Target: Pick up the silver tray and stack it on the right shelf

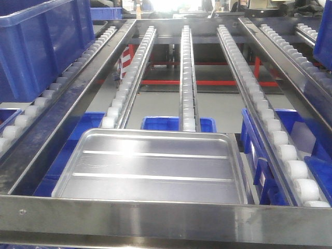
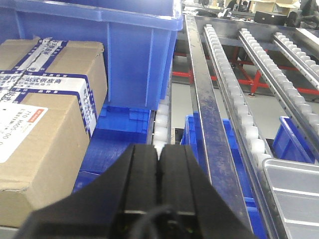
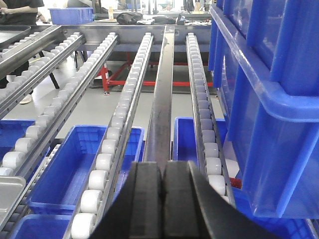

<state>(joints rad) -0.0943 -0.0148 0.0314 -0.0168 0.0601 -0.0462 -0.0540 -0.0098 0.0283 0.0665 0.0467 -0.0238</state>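
The silver tray [image 1: 150, 166] lies flat on the right shelf's white roller lanes [image 1: 188, 78], its near rim against the wide shiny front bar [image 1: 166, 215]. It has two long ridges along its base. One corner of the tray [image 2: 294, 194] shows at the lower right of the left wrist view, and another corner [image 3: 7, 191] at the lower left of the right wrist view. My left gripper [image 2: 159, 149] is shut with nothing in it, left of the tray. My right gripper [image 3: 162, 167] is shut and empty, right of the tray. Neither gripper shows in the front view.
A big blue crate [image 1: 41, 41] stands on the lane to the left, with a taped cardboard box [image 2: 45, 124] beside it. Stacked blue crates [image 3: 269, 99] crowd the right side. Open blue bins [image 3: 75, 164] sit on the level below the rollers.
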